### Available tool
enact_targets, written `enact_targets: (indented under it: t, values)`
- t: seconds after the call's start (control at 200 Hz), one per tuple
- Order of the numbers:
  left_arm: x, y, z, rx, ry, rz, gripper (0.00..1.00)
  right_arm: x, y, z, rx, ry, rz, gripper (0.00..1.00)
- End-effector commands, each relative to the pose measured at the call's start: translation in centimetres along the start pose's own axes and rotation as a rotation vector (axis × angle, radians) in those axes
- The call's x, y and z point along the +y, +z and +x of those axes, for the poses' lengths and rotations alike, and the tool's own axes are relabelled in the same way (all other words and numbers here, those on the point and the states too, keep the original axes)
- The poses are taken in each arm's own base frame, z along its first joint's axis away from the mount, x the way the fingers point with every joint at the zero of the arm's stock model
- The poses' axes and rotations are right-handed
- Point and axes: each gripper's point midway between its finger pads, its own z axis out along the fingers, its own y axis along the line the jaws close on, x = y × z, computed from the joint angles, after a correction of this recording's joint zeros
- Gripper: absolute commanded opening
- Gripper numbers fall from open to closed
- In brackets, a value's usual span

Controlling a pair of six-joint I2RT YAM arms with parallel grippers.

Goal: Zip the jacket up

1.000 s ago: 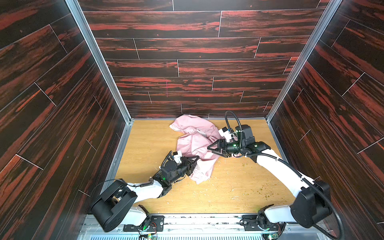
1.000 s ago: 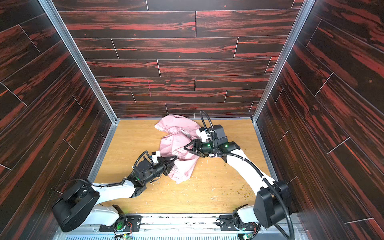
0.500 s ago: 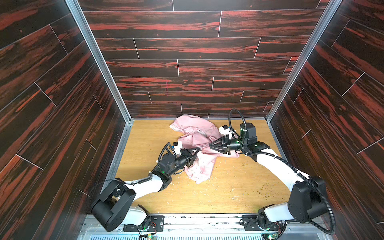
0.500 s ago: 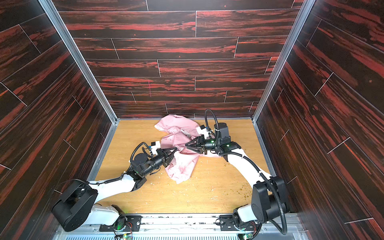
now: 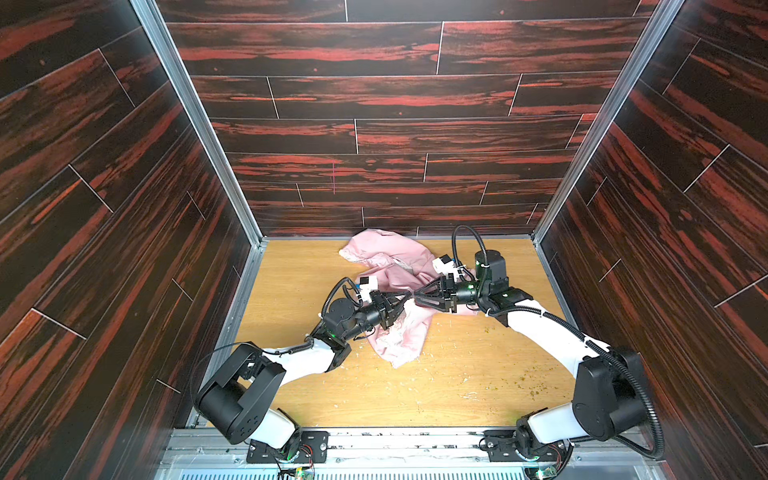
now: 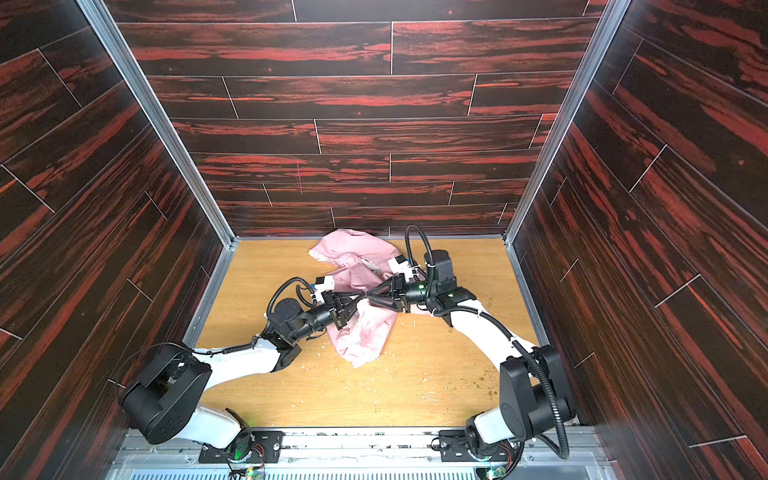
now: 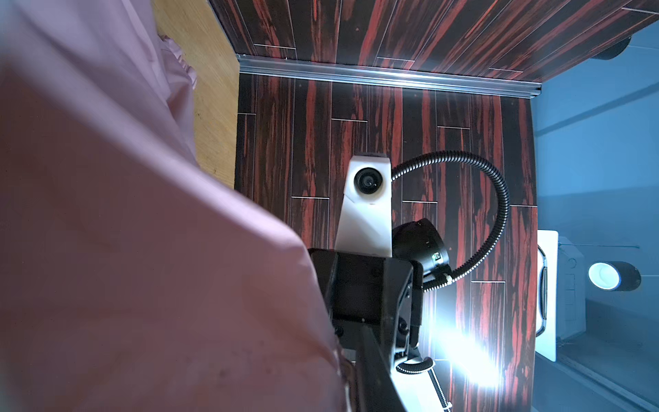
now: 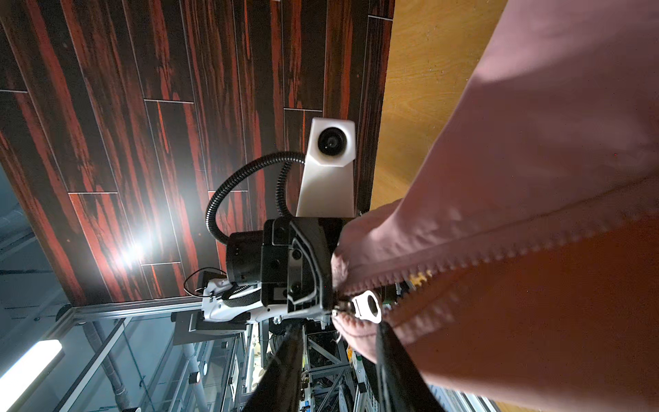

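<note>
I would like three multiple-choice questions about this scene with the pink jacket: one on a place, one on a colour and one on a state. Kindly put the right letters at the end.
1. Where on the light wooden table is the light-pink thin-fabric jacket?
A. close to the back wall, near the middle
B. at the front edge
C. in the front right corner

2. What colour is the small metal zipper pull?
A. black
B. gold
C. silver

3. How is the left end effector?
A. wide open, away from the cloth
B. closed on the jacket's fabric
C. out of view

Answers:
1 A, since both top views show the cloth close to the back wall.
2 C, since it looks shiny silver in the right wrist view.
3 B, since it is shut with pink fabric in it.
</note>
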Motion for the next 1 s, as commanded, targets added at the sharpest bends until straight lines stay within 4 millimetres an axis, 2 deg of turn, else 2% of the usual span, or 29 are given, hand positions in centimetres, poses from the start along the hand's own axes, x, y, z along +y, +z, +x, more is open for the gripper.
enact_targets:
  t: [0.0,0.276,0.381,0.726,0.827,0.997]
  values:
    - [-2.81,0.1,0.62,0.037,0.033,0.09,0.0,-1.01,0.23,-0.71,-0.015,0.016,0.008,0.37]
    - [-3.37,0.12,0.85,0.049,0.032,0.1,0.0,-1.69,0.25,-0.99,-0.028,0.027,0.02,0.37]
    - [-3.24,0.15,0.84,0.05,0.029,0.096,0.0,-1.37,0.33,-1.06,-0.024,0.02,0.006,0.37]
    - [-3.32,0.19,0.81,0.049,0.022,0.109,0.0,-1.69,0.47,-0.97,-0.013,0.035,-0.003,0.29]
    - [-3.32,0.17,0.75,0.046,0.022,0.11,0.0,-1.78,0.54,-0.96,-0.012,0.042,-0.011,0.23]
    - [-3.16,0.24,0.82,0.05,0.017,0.106,0.0,-1.3,0.59,-1.05,-0.008,0.035,-0.038,0.19]
